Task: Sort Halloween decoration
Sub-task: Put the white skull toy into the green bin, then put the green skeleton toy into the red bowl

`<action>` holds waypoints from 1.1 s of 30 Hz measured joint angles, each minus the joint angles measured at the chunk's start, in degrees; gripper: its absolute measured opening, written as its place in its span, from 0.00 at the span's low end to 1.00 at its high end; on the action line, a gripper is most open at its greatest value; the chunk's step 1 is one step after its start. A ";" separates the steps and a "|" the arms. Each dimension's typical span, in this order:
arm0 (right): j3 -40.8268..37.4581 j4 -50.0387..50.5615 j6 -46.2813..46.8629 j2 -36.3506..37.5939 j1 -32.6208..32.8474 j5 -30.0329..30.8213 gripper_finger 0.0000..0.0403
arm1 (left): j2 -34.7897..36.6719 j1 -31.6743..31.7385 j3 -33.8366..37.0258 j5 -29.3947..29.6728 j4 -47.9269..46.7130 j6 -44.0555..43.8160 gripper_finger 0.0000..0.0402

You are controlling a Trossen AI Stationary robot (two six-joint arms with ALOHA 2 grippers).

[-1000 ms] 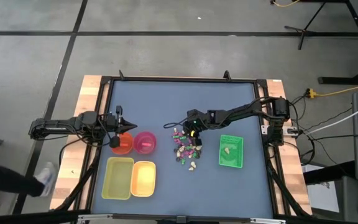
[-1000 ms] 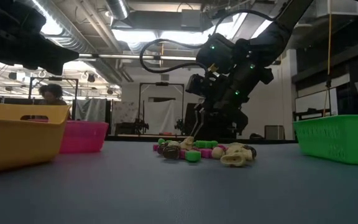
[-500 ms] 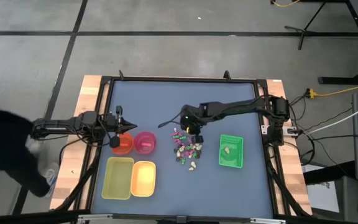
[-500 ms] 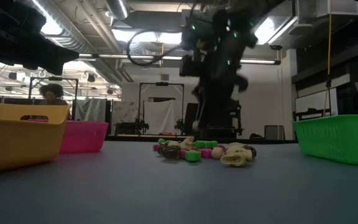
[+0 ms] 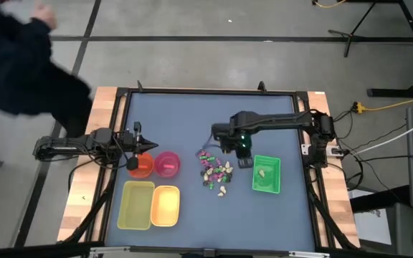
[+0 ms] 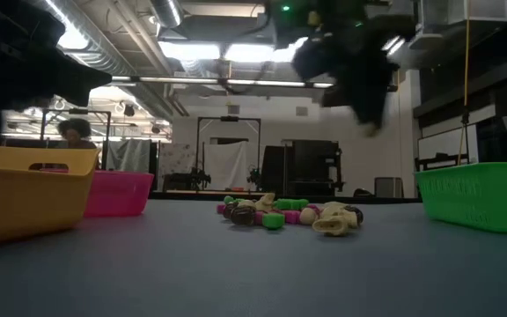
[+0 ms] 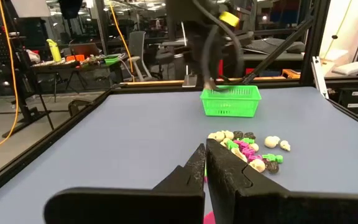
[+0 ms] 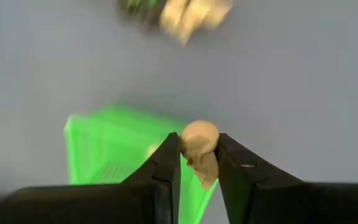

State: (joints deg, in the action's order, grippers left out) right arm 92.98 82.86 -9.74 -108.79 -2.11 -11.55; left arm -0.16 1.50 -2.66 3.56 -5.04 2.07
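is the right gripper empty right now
No, in the right wrist view the right gripper is shut on a cream-white skull trinket, pinched between its two dark fingers above the green tray.

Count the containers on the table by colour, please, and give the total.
Orange round bowl: 1
Pink round bowl: 1
Yellow-green rectangular tray: 1
Yellow rectangular tray: 1
Green rectangular mesh basket: 1
Total: 5

The blue-grey table (image 5: 192,115) carries the trinket pile (image 5: 216,172) at centre, green basket (image 5: 267,175) at three o'clock, bowls (image 5: 155,164) and trays (image 5: 150,206) towards eight o'clock.
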 joint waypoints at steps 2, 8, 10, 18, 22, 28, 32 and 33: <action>-1.19 3.30 1.40 0.02 1.66 -0.13 0.19 | -0.01 0.00 0.00 -0.01 -0.02 0.01 0.00; -6.56 7.06 5.50 0.07 6.99 -2.77 0.19 | -0.01 0.00 0.00 -0.01 -0.02 -0.01 0.00; -8.11 6.95 5.64 -0.07 8.41 -4.21 0.19 | 0.00 -0.01 0.00 0.00 -0.02 -0.01 0.00; -11.17 7.14 5.66 -0.02 10.51 -4.56 0.26 | 0.01 -0.02 0.00 0.01 -0.02 -0.03 0.00; -11.20 7.14 5.64 -0.02 10.40 -4.59 0.34 | 0.00 0.00 0.00 0.01 -0.02 -0.05 0.00; -11.20 7.11 5.64 -0.02 10.34 -4.58 0.44 | -0.01 0.00 0.00 0.01 -0.01 -0.14 0.00; -11.20 7.14 5.64 -0.02 10.34 -4.59 0.45 | 0.01 -0.01 0.00 0.03 0.00 -0.14 0.00; -11.20 7.15 5.64 -0.02 10.34 -4.59 0.45 | -0.01 -0.02 0.00 0.02 0.05 -0.15 0.00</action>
State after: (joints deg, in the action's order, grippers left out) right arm 81.78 90.01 -4.10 -108.81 8.24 -16.14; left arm -0.16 1.48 -2.66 3.58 -4.99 1.93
